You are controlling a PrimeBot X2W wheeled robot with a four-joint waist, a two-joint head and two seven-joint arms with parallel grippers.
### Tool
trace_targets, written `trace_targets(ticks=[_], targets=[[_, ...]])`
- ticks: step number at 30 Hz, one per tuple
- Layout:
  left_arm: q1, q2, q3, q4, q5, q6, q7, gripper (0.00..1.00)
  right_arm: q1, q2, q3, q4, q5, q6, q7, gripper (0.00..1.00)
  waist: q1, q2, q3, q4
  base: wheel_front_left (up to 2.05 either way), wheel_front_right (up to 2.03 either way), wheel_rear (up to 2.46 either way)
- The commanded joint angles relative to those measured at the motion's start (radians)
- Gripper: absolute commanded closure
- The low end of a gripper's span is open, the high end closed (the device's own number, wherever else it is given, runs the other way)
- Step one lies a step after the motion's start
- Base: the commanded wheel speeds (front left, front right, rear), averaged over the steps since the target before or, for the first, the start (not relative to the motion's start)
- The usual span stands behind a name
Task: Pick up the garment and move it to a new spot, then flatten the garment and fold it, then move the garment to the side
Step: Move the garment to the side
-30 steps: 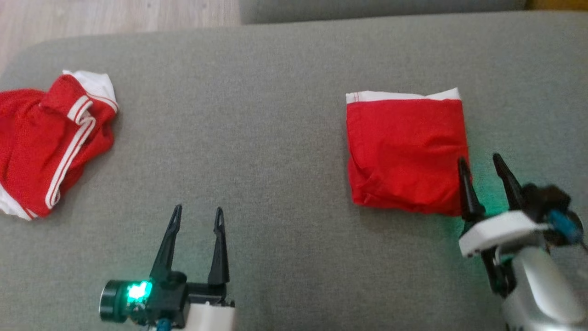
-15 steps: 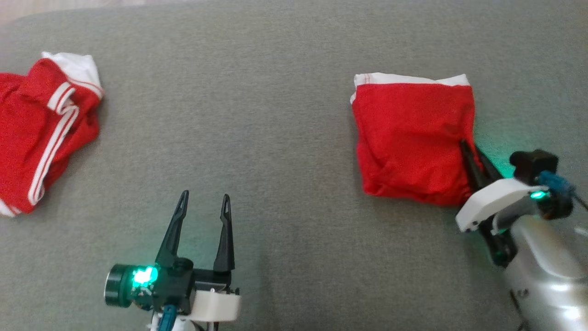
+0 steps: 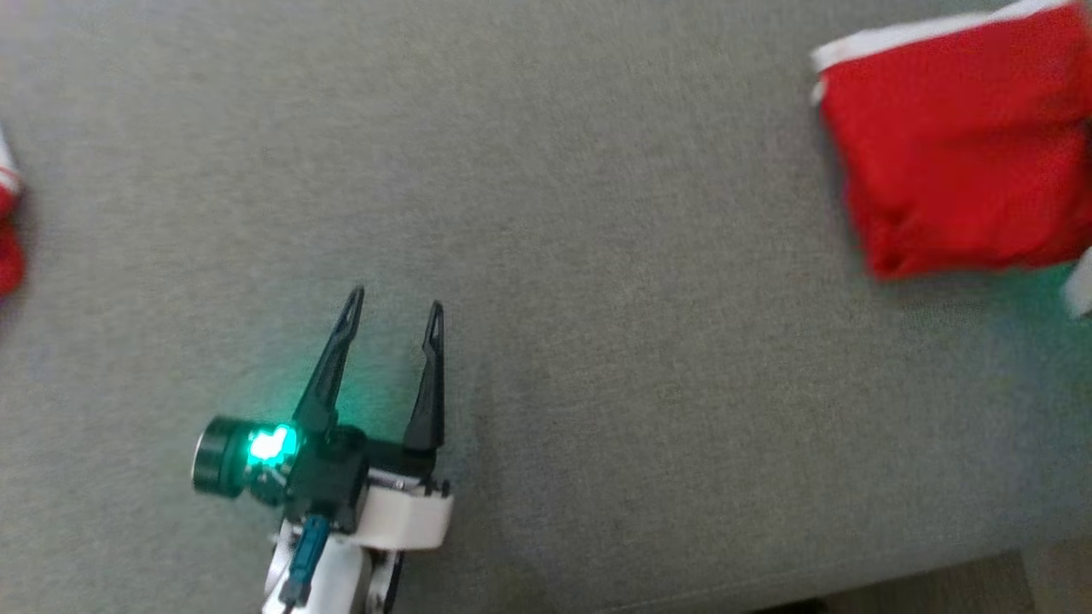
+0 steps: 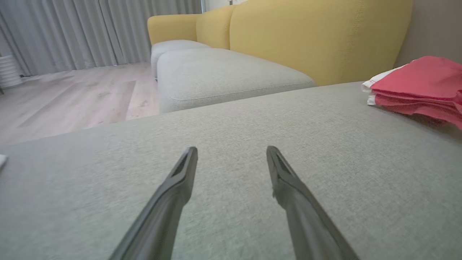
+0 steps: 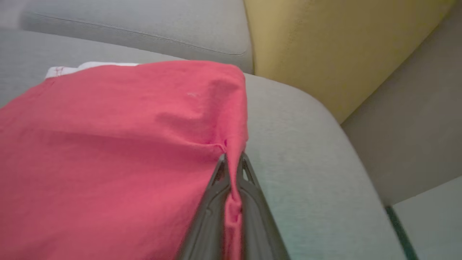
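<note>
We have the folded garment lying at the far right of the grey cushion: a red square w/ a white band along its far edge, several layers thick. Our right claw is clenched on it. In the right wrist view both fingers press together w/ a pleat of red cloth pinched between them, at the garment's right edge. Our left claw is released, fingers spread, nothing between them, over bare cushion at the near left, well apart from the garment. A second red garment peeks in at the left margin, and a yellow backrest stands beyond the cushion.

Handling, as we judge it: light, soft, limp, so the stack won't keep its shape by itself. A pinch at one edge prob. catches only some layers, and a high lift could let the fold drop open. Dragging it low across the cushion looks safer, tho the woven cover may grip the bottom layer & skew the stack. A better hold, imo, is a deep bite thru all layers, or both claws at two corners. Not fragile, not slippery
</note>
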Motion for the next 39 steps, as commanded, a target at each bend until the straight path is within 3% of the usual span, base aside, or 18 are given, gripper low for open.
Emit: trace_targets(ticks=[1, 6, 11, 12, 14, 15, 16, 20, 25, 29, 30, 39], targets=[[-0.031, 0.005, 0.017, -0.033, 0.006, -0.006, -0.005, 0.0, -0.022, -0.068, -0.007, -0.027, -0.009, -0.001, 0.005, 1.0, -0.0001, 0.0, 0.078, -0.047, 0.0, 0.0, 0.0], [-0.073, 0.004, -0.004, -0.028, 0.007, -0.011, -0.005, 0.0, -0.063, -0.164, -0.1, -0.048, -0.07, -0.001, 0.025, 1.0, -0.0001, 0.0, 0.156, -0.055, 0.0, 0.0, 0.0], [-0.084, 0.006, -0.007, -0.029, 0.002, -0.005, -0.005, 0.0, -0.059, -0.197, -0.192, -0.08, -0.157, -0.001, 0.051, 1.0, -0.0001, 0.0, 0.183, -0.046, 0.0, 0.0, 0.0], [-0.085, 0.008, -0.007, -0.03, 0.001, -0.004, -0.005, 0.0, -0.056, -0.199, -0.208, -0.088, -0.181, -0.001, 0.054, 0.93, -0.0001, 0.0, 0.185, -0.044, 0.0, 0.0, 0.0], [-0.089, 0.009, -0.006, -0.03, -0.001, -0.002, -0.005, 0.0, -0.049, -0.195, -0.247, -0.103, -0.225, -0.001, 0.061, 0.6, -0.0001, 0.0, 0.186, -0.037, 0.0, 0.0, 0.0], [-0.091, 0.009, -0.006, -0.029, -0.002, -0.001, -0.005, 0.0, -0.044, -0.19, -0.268, -0.108, -0.247, -0.001, 0.065, 0.24, -0.0001, 0.0, 0.183, -0.033, 0.0, 0.0, 0.0], [-0.093, 0.009, -0.005, -0.029, -0.004, 0.001, -0.005, 0.0, -0.04, -0.183, -0.294, -0.113, -0.273, -0.001, 0.068, 0.0, -0.0001, 0.0, 0.18, -0.029, 0.0, 0.0, 0.0], [-0.092, 0.006, -0.004, -0.028, -0.011, 0.008, -0.005, 0.0, -0.016, -0.113, -0.388, -0.153, -0.386, -0.001, 0.053, 0.0, -0.0001, 0.0, 0.148, -0.015, 0.0, 0.0, 0.0], [-0.075, 0.002, -0.007, -0.022, -0.013, 0.02, -0.005, 0.0, 0.058, 0.048, -0.418, -0.226, -0.449, -0.001, 0.021, 0.0, -0.0001, 0.0, 0.067, 0.01, 0.0, 0.0, 0.0], [-0.048, -0.005, 0.005, -0.014, -0.04, 0.027, -0.005, 0.0, 0.135, 0.179, -0.344, -0.264, -0.428, -0.001, -0.014, 0.0, -0.0001, 0.0, -0.016, 0.033, 0.0, 0.0, 0.0], [-0.048, -0.005, 0.005, -0.014, -0.04, 0.027, -0.005, 0.0, 0.135, 0.179, -0.344, -0.264, -0.428, -0.001, -0.014, 0.0, -0.0001, 0.0, -0.016, 0.033, 0.0, 0.0, 0.0], [0.046, -0.022, 0.06, -0.001, -0.117, 0.037, -0.005, 0.0, 0.306, 0.404, -0.158, -0.226, -0.238, -0.001, -0.09, 0.0, -0.0001, 0.0, -0.231, 0.102, 0.0, 0.0, 0.0]])
